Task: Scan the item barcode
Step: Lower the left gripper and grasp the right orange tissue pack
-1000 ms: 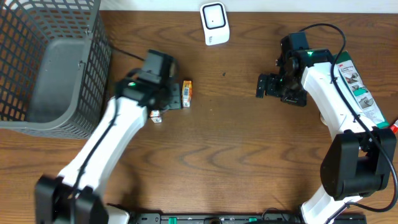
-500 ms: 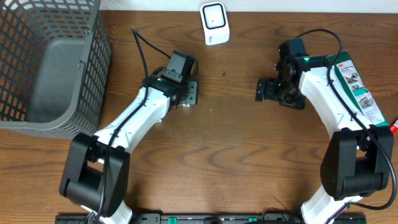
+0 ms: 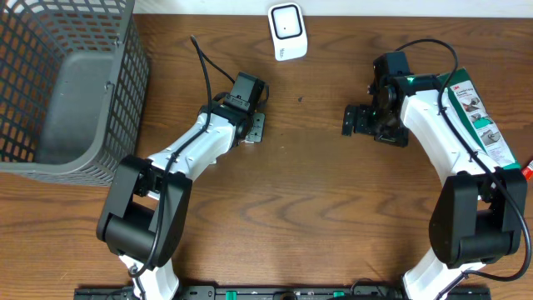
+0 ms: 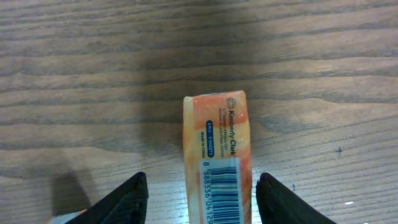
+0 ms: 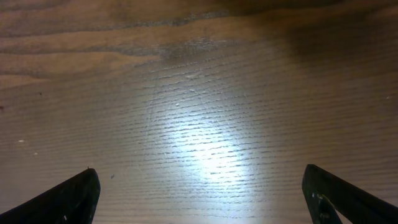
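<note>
Left fingers [image 4: 127,202] over wood-grain table [image 4: 93,74]

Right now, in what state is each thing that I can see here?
Orange packet: lying flat, barcode facing up.
Left gripper: jaws open, either side of the packet, not touching it.
Right gripper: jaws wide open, empty.
Basket: upright, nothing visible inside.
Scanner: untouched, at the table's far edge.

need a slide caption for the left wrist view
Open left gripper straddles an orange rectangular Kimberly-Clark packet, barcode facing up, on the brown wooden table
</note>
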### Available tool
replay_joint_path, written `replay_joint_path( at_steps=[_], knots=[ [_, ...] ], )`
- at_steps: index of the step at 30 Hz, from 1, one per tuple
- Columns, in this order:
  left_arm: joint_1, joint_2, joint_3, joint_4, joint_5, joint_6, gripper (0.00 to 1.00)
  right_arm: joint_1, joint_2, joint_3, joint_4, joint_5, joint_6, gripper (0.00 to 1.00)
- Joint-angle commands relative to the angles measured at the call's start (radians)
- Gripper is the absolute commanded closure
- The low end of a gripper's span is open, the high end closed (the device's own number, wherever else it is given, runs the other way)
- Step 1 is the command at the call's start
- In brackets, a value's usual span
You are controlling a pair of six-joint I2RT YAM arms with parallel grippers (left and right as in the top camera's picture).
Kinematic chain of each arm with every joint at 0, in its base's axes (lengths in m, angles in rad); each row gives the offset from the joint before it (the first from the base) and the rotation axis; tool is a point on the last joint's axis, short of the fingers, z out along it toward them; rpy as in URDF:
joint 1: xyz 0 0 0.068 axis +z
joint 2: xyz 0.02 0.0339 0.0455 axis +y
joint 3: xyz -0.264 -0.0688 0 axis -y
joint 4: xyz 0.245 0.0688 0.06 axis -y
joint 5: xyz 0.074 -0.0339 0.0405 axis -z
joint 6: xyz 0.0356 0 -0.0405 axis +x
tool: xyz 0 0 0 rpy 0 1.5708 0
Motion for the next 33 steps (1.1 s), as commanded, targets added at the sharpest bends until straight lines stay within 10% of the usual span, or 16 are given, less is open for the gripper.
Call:
replay_joint_path(
  at_steps=[1,33],
  knots=[
    [0.000,0.006,-0.004,0.008,-0.016,0.014,0.43,-0.002,0.005,-0.004,0.002,0.009,-0.015,0.01],
    [-0.001,0.028,-0.007,0.000,-0.005,0.013,0.61,-0.002,0.005,-0.004,0.002,0.010,-0.015,0.01]
  ],
)
